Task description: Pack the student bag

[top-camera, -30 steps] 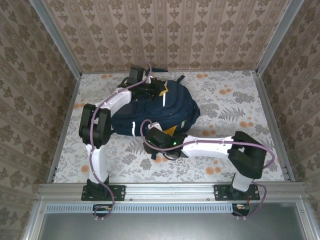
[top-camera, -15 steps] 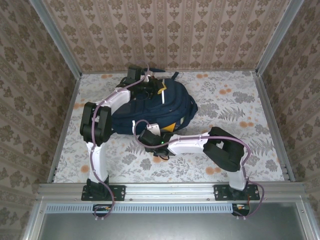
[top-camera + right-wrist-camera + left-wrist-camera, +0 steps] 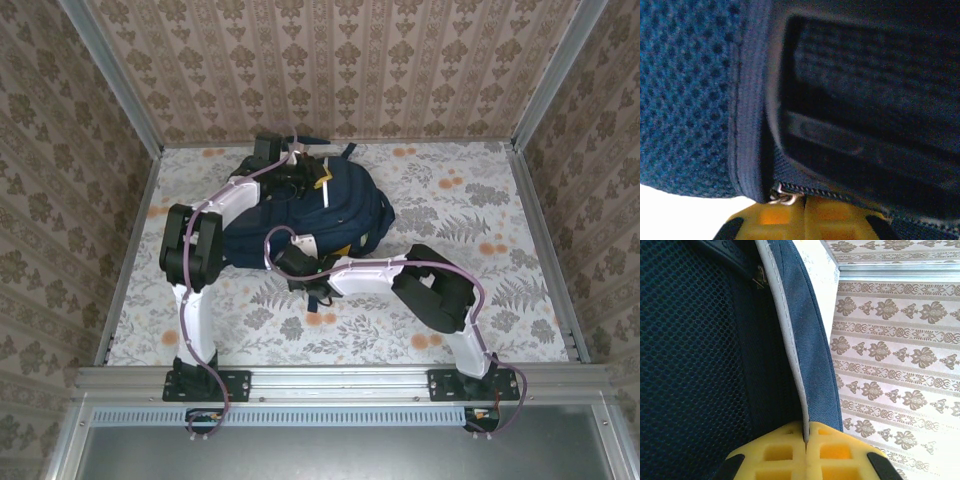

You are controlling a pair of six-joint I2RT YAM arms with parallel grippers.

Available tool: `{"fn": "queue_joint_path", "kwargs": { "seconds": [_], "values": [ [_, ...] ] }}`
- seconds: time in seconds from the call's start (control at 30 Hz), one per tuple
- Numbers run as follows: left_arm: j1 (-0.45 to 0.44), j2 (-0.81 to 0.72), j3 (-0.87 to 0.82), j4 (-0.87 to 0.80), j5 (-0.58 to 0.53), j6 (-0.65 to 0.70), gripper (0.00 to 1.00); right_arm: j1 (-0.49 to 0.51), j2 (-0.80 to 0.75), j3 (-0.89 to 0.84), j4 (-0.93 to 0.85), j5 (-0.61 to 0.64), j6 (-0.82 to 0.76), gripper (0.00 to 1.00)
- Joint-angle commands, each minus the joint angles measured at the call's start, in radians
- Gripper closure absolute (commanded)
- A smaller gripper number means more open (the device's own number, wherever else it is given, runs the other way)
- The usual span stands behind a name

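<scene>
Both left fingers [image 3: 775,455] and right fingers [image 3: 765,217] clamp piped edges of the mesh-panelled navy student bag [image 3: 340,215].

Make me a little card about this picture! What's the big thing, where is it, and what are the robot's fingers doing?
thing: navy student bag
where: lying on the flowery table, toward the back left
left fingers: shut, pinching the bag's grey-piped edge
right fingers: shut on the bag's seam, beside a metal zip ring
</scene>
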Motion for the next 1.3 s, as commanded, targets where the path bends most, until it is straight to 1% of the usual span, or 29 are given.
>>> {"fn": "queue_joint_path", "kwargs": {
  "seconds": [0.0,0.07,0.17,0.23,0.33,0.4,0.43,0.47,0.5,0.53,0.57,0.63,0.7,0.77,0.87,0.93,1.1,1.27],
  "values": [
    [0.043,-0.016,-0.015,-0.038,-0.039,0.04,0.83,-0.017,-0.085,-0.076,0.038,-0.005,-0.009,1.0],
    [0.057,-0.05,-0.022,-0.102,-0.067,0.091,0.65,-0.033,-0.134,-0.134,0.068,-0.03,-0.02,1.0],
    [0.085,-0.128,-0.056,-0.184,-0.116,0.162,0.51,-0.07,-0.196,-0.222,0.136,-0.126,-0.037,1.0],
    [0.103,-0.199,-0.09,-0.255,-0.16,0.224,0.47,-0.086,-0.225,-0.262,0.173,-0.176,-0.052,1.0],
    [0.128,-0.347,-0.187,-0.35,-0.266,0.303,0.45,-0.094,-0.256,-0.286,0.18,-0.204,-0.083,1.0],
    [0.149,-0.446,-0.277,-0.39,-0.328,0.308,0.43,-0.1,-0.27,-0.302,0.19,-0.222,-0.085,1.0],
    [0.159,-0.504,-0.334,-0.382,-0.341,0.297,0.43,-0.105,-0.271,-0.308,0.21,-0.268,-0.084,1.0],
    [0.169,-0.551,-0.399,-0.365,-0.347,0.284,0.42,-0.109,-0.266,-0.307,0.227,-0.314,-0.084,0.97],
    [0.176,-0.592,-0.445,-0.358,-0.355,0.269,0.41,-0.107,-0.259,-0.305,0.239,-0.341,-0.082,0.89],
    [0.184,-0.632,-0.492,-0.353,-0.366,0.251,0.41,-0.1,-0.249,-0.301,0.259,-0.359,-0.086,0.79],
    [0.195,-0.668,-0.524,-0.363,-0.38,0.235,0.4,-0.089,-0.239,-0.295,0.272,-0.356,-0.093,0.73],
    [0.227,-0.723,-0.574,-0.377,-0.383,0.208,0.4,-0.067,-0.209,-0.269,0.262,-0.304,-0.094,0.63],
    [0.246,-0.769,-0.615,-0.366,-0.374,0.201,0.4,-0.056,-0.182,-0.251,0.265,-0.263,-0.08,0.6],
    [0.259,-0.803,-0.641,-0.368,-0.365,0.202,0.4,-0.044,-0.16,-0.238,0.265,-0.204,-0.057,0.54],
    [0.274,-0.823,-0.665,-0.366,-0.337,0.198,0.39,-0.027,-0.133,-0.219,0.253,-0.14,-0.05,0.53],
    [0.28,-0.824,-0.675,-0.355,-0.326,0.197,0.4,-0.023,-0.114,-0.21,0.264,-0.131,-0.044,0.54],
    [0.289,-0.816,-0.695,-0.348,-0.316,0.2,0.41,-0.012,-0.074,-0.176,0.252,-0.036,-0.035,0.56],
    [0.298,-0.839,-0.732,-0.346,-0.327,0.209,0.41,-0.012,-0.025,-0.122,0.249,0.009,-0.045,0.61]
  ]
}}
